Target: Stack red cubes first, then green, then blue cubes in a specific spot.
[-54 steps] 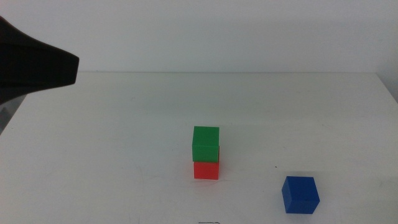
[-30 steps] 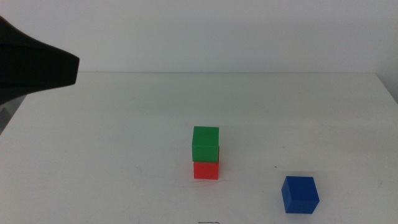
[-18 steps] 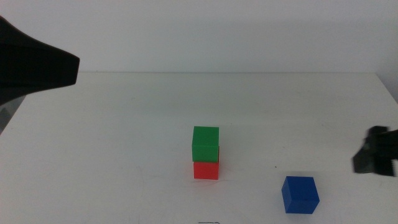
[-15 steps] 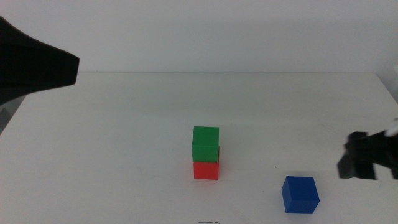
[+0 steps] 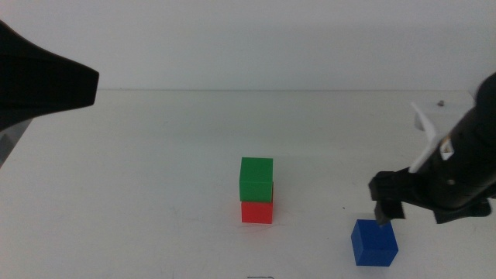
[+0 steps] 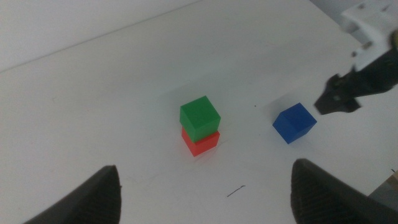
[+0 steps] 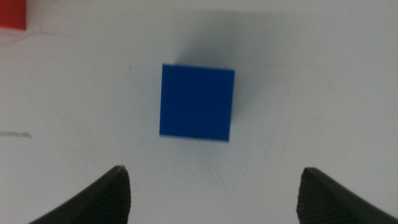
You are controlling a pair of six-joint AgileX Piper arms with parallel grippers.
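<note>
Blue cube point(image 5: 374, 242) sat alone, near right on the white table point(image 5: 155, 155), well apart from green point(image 5: 256, 179) atop red point(image 5: 256, 211). Hovered just above it: right gripper point(image 5: 385, 203), jaws spread wide; left gripper point(image 6: 205, 199) parked far left, also agape. Could've nudged the cube askew if descent ran off-centre.

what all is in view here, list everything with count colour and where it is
red cube: one, red, on the table near the middle, bottom of a stack
green cube: one, green, sitting on top of the red cube
blue cube: one, deep blue, alone on the table to the right of the stack, touching nothing
table: one, white, under everything
pencil-like mark: one, thin and dark, on the table near the stack
left gripper: one, dark, jaws wide open, held back high at the left side
right gripper: one, dark, jaws wide open, hovering over the blue cube
</note>
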